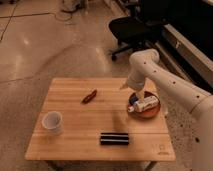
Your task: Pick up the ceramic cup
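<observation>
The ceramic cup is small, white and round. It stands upright near the left front of the wooden table. My gripper hangs from the white arm at the table's right side, well above the left side of the orange-brown bowl. It is far to the right of the cup and not touching it.
A white tube-like item lies in the bowl. A small red-brown object lies mid-table. A black bar lies near the front edge. A black office chair stands behind the table. A dark counter runs along the right.
</observation>
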`<state>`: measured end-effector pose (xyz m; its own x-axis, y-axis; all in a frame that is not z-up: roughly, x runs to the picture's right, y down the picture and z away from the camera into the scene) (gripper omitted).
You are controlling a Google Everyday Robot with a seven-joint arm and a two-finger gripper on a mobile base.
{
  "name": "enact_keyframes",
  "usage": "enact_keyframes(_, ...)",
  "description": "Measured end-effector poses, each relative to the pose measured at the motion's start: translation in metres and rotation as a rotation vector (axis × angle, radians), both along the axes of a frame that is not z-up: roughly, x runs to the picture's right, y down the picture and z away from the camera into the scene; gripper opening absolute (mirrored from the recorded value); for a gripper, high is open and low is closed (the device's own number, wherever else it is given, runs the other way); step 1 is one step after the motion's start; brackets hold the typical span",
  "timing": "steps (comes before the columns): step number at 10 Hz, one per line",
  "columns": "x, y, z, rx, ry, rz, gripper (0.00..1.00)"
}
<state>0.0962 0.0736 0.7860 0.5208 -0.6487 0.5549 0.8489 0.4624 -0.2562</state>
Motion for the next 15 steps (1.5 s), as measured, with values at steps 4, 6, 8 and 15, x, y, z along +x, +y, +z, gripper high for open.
enact_keyframes(4, -0.091, 0.079, -0.035, 0.004, -0.067, -0.207, 0.80)
enact_keyframes(6, -0.143, 0.098, -0.050, 0.006, -0.094, -0.274, 0.80)
enact_keyframes(8, -0.187, 0.104, -0.068, 0.011, -0.123, -0.320, 0.80)
enact_keyframes(15, -0.280, 0.082, -0.120, 0.068, -0.213, -0.376, 0.80)
